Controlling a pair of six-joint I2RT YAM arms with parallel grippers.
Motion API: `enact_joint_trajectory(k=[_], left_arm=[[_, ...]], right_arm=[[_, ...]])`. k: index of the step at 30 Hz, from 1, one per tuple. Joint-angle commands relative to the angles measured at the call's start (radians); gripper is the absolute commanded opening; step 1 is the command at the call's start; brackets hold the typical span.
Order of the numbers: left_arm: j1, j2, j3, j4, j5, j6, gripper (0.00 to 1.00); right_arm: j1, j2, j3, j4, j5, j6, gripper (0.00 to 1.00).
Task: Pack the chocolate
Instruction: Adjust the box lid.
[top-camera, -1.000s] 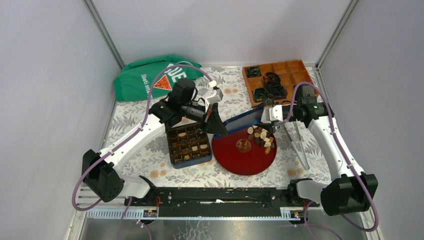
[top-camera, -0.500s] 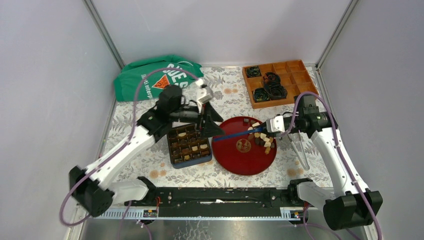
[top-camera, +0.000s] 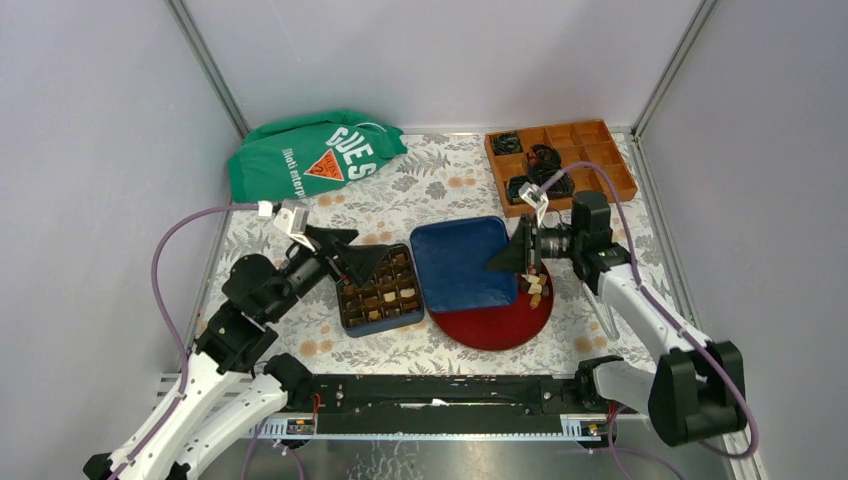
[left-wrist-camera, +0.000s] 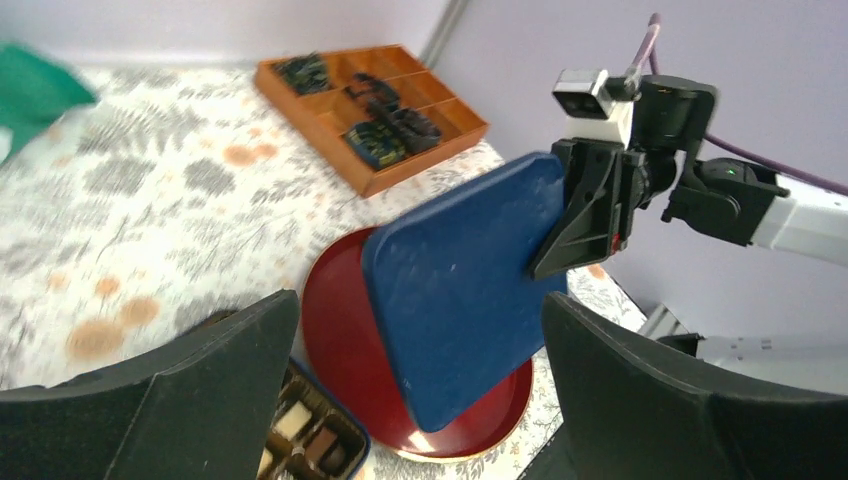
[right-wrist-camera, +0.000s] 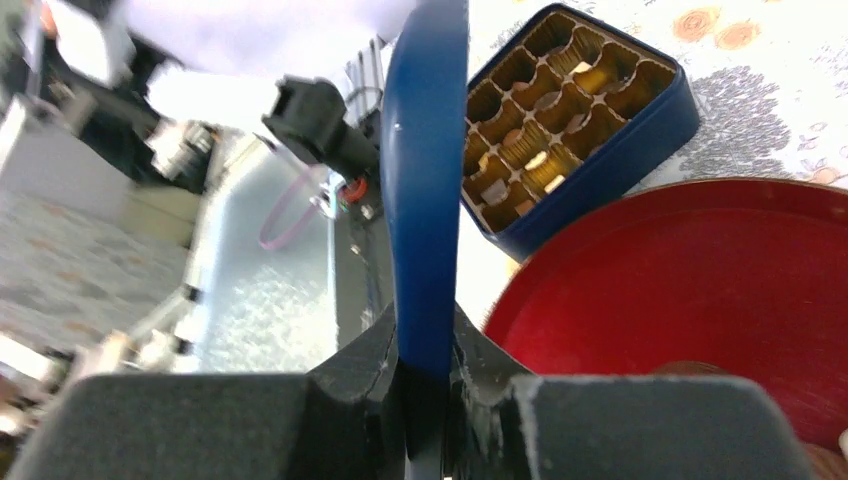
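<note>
My right gripper (top-camera: 517, 256) (right-wrist-camera: 428, 365) is shut on the right edge of a blue lid (top-camera: 462, 263) (left-wrist-camera: 460, 280) (right-wrist-camera: 425, 150). It holds the lid roughly level above the red plate (top-camera: 490, 328) (left-wrist-camera: 335, 330) (right-wrist-camera: 700, 270). The lid hides most of the loose chocolate on the plate; a few pieces (top-camera: 536, 290) show under its right edge. The blue box (top-camera: 378, 318) (right-wrist-camera: 640, 125) left of the plate has chocolate (top-camera: 385, 295) (left-wrist-camera: 292, 420) in some cells. My left gripper (top-camera: 362, 248) (left-wrist-camera: 418, 298) stands open and empty over the box's far left corner, apart from the lid.
A green bag (top-camera: 310, 155) lies at the back left. An orange compartment tray (top-camera: 590, 150) (left-wrist-camera: 440, 130) with black coiled cables stands at the back right. Thin tongs (top-camera: 603, 305) lie right of the plate. Grey walls close in on three sides.
My left gripper opened, let go of the blue lid and pulled back to the left. My right gripper shut on the lid, which now lies flat over the plate.
</note>
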Motion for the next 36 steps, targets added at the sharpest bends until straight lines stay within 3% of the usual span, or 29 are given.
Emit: enact_joint_trajectory(k=[1,7,16,19,25,36], left_arm=[[0.007,-0.077,-0.045,-0.151,-0.216,-0.117,0.99],[0.008,-0.081,-0.052,-0.241,-0.390,-0.162,0.98],[0.007,-0.042,-0.059,-0.286,-0.479,-0.232,0.99],[0.007,-0.045,-0.074,-0.320,-0.555,-0.293,0.99],[0.007,-0.028,-0.108,-0.353,-0.613,-0.397,0.99],[0.007,0.061,-0.141,-0.450,-0.676,-0.537,0.97]], right_arm=[[0.052,0.106,0.068,0.429,0.035,0.595,0.00],[0.184,0.288,0.096,0.748,0.052,0.922,0.00],[0.295,0.567,0.226,0.935,0.130,1.174,0.00],[0.345,0.622,0.257,0.917,0.176,1.176,0.00],[0.420,0.684,0.338,0.669,0.321,1.007,0.00],[0.543,0.806,0.408,0.577,0.419,0.926,0.00]])
